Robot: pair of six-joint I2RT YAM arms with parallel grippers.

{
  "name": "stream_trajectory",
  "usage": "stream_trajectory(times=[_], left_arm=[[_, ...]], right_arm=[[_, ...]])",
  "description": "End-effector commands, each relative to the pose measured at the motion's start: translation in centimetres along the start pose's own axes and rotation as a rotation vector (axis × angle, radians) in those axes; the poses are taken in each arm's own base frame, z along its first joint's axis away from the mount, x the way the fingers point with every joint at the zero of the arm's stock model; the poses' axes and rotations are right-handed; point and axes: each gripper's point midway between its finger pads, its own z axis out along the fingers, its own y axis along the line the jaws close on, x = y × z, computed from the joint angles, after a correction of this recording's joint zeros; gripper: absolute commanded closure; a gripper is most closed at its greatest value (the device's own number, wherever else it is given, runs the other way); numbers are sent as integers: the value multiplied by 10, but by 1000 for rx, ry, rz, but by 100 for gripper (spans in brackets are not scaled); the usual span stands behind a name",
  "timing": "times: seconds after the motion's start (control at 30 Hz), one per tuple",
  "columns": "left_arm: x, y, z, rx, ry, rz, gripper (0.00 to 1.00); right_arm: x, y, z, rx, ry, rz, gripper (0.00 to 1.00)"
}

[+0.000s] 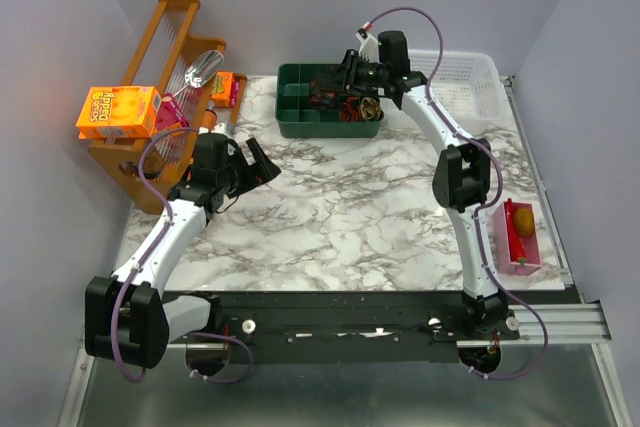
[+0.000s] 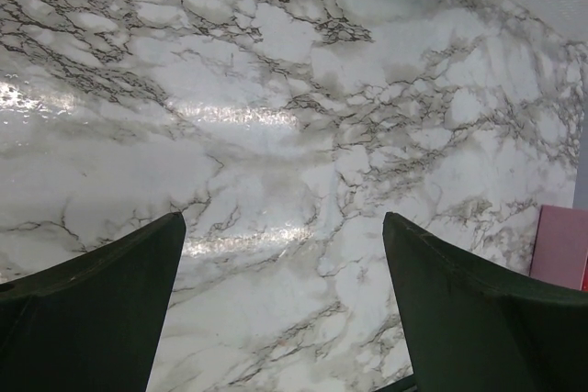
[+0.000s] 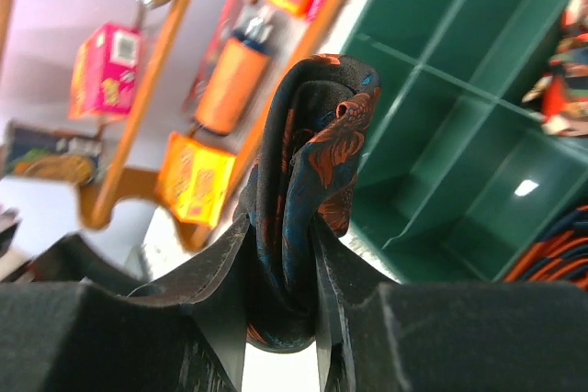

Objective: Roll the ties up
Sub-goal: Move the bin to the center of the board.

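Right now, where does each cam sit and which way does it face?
Top external: above and behind the bases, looking down on the table; both arms, left hand and right hand show.
Left wrist: on the left arm, facing bare table; its two fingers show.
Right wrist: over the tray, facing the rack; its hand grips a rolled tie.
Shared: the tray shows in all three.

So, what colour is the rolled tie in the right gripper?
The rolled fabric tie is navy-black with orange-red figures; best in right wrist view.
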Motion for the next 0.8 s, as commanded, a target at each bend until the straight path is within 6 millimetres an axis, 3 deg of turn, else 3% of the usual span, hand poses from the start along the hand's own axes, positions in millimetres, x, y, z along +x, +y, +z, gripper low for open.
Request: stream_trajectory(times=[0.0, 0.33, 0.53, 0.77], left_arm=[[3, -2, 2, 23, 11, 25, 1], [6, 6, 6, -12, 25, 31, 1], [-11, 0, 12, -21, 17, 55, 1], [-30, -14, 23, 1, 14, 75, 1]], right_arm=[[-29, -9, -1, 112, -126, -69, 65], [-39, -27, -1, 265, -240, -161, 66], [-45, -39, -5, 367, -303, -208, 68], [-36, -47, 5, 406, -292, -238, 68]])
